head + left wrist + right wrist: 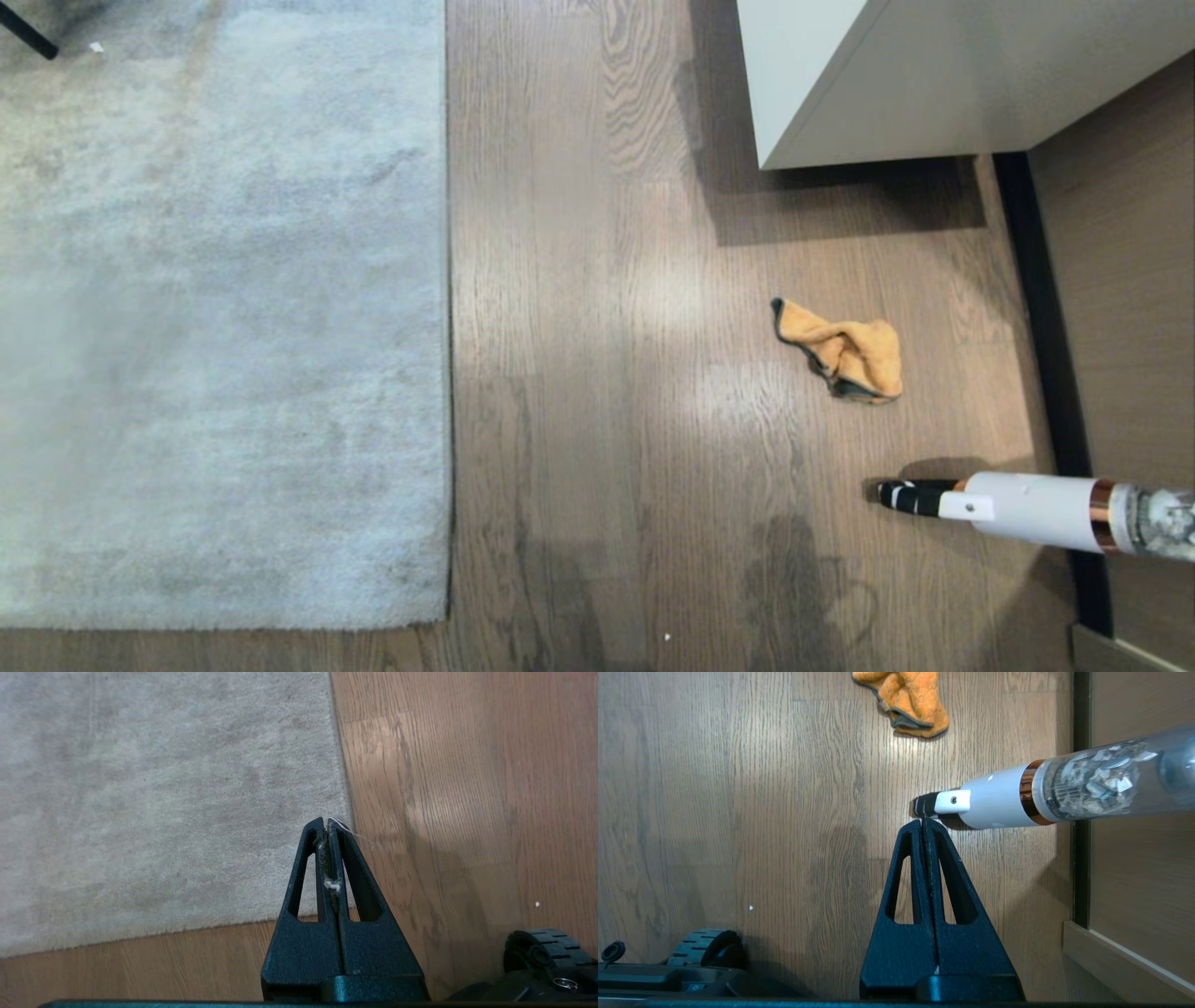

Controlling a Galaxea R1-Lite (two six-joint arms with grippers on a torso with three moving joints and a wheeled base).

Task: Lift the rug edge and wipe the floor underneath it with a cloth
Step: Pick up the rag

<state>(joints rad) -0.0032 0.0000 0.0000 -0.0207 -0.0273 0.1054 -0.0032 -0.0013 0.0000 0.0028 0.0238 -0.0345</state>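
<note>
At the left lies the pale grey rug, and the rug edge (pixel 448 327) runs straight down the head view to a corner near the bottom, lying flat on the floor (pixel 579 373). The left tool (pixel 330 823) hangs above that corner, its jaws pressed together with only wisps of lint between them, holding nothing. A wide band of bare planks separates the rug from the cloth (pixel 845 353), which lies crumpled on the floor well to the right. Just short of it is a white handheld vacuum (pixel 1027 509) lying on the floor, nozzle pointing toward the rug. The right tool (pixel 923 823) is likewise shut and empty, above the floor near the vacuum nozzle, with the cloth further ahead.

Nothing is lifted or wiped yet, so the task looks to be at its very start. The next move probably calls for the right tool to open and descend on the cloth, and the left to open and pinch the rug border.

A white cabinet (pixel 840 84) and a dark baseboard strip (pixel 1046 308) bound the right side; the middle planks give the open room.
</note>
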